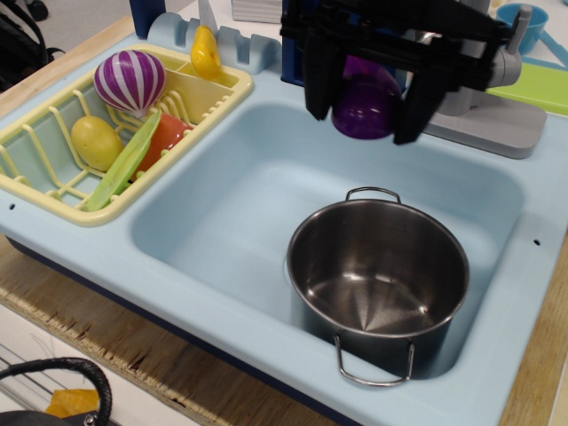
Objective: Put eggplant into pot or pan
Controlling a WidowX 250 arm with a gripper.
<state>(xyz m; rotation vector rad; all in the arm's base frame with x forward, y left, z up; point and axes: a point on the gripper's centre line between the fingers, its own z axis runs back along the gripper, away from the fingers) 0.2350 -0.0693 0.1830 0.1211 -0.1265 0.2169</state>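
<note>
My black gripper [364, 102] is shut on the glossy purple eggplant [365, 106] and holds it in the air over the back of the blue sink [222, 213]. One finger [318, 75] is left of it and one is right. The steel pot [378, 280] with two wire loop handles stands empty in the sink's front right part, below and slightly in front of the eggplant. The eggplant's stem end is hidden by the gripper.
A yellow dish rack [53, 169] at the left holds a purple-and-white striped ball [130, 81], a yellow lemon [96, 141], a green pod and a red piece. A grey faucet [484, 89] stands at the back right, with steel bowls behind it.
</note>
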